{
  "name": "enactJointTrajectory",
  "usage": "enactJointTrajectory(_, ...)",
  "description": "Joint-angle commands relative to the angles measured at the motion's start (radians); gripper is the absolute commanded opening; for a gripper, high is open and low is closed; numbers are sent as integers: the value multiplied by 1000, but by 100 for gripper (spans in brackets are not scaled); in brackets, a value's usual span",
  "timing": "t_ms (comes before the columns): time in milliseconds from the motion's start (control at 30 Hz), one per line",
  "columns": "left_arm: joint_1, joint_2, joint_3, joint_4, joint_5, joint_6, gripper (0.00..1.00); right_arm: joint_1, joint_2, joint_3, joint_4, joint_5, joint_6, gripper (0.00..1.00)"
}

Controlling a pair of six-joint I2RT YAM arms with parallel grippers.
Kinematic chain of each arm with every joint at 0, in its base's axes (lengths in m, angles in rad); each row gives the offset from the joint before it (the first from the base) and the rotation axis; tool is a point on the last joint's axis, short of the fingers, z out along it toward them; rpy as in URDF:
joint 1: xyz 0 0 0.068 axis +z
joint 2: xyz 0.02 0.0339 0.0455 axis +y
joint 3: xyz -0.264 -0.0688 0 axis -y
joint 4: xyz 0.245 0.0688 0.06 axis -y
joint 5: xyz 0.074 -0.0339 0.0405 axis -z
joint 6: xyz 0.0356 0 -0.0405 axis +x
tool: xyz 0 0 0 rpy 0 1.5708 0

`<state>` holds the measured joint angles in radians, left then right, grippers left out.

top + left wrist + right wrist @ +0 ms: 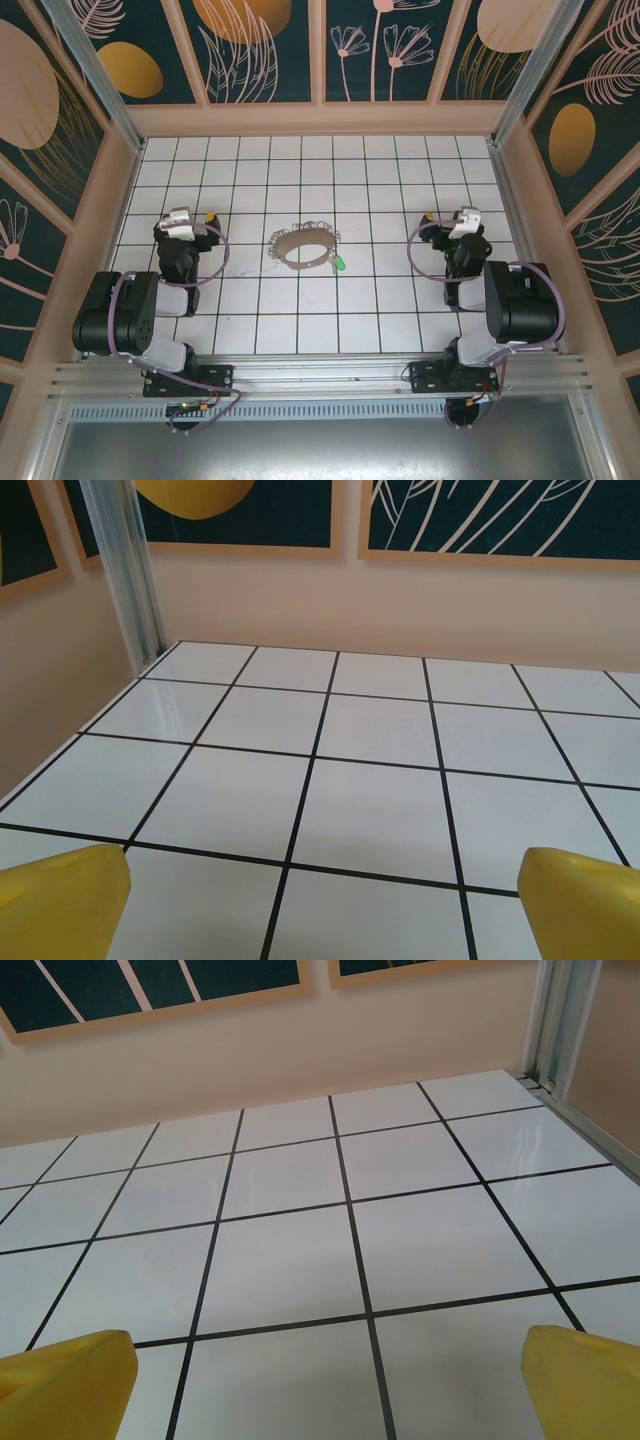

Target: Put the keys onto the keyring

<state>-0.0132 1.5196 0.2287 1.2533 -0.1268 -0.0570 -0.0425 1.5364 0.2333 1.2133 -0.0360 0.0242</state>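
The keyring [305, 245], a tan-brown loop fringed with small silvery pieces, lies flat on the white tiled floor at mid-table. The keys, one tiny key with a green head [340, 264], rest just off the loop's right front edge, touching or nearly touching it. My left gripper [192, 214] hovers about three tiles left of the loop, and my right gripper [450, 215] about three tiles right of the key. Both are open with nothing between them. In the wrist views, the left gripper [322, 908] and right gripper [325, 1388] have their yellow fingertips [60, 900] [585, 1375] wide apart over bare tiles.
Peach walls [320, 118] with dark leaf-patterned panels close in the table at the back and sides. An aluminium post [125, 575] stands in the far left corner and another post [560, 1020] in the far right. An aluminium rail [320, 382] carries the arm bases along the near edge.
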Motion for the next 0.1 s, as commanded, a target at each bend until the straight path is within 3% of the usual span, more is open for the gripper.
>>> enactJointTrajectory(0,5,8,20,3,10,-16,99,-2,5,12,14,-15,-10,99)
enactJointTrajectory(67,5,7,18,6,10,-15,99,-2,3,7,21,-16,-13,99)
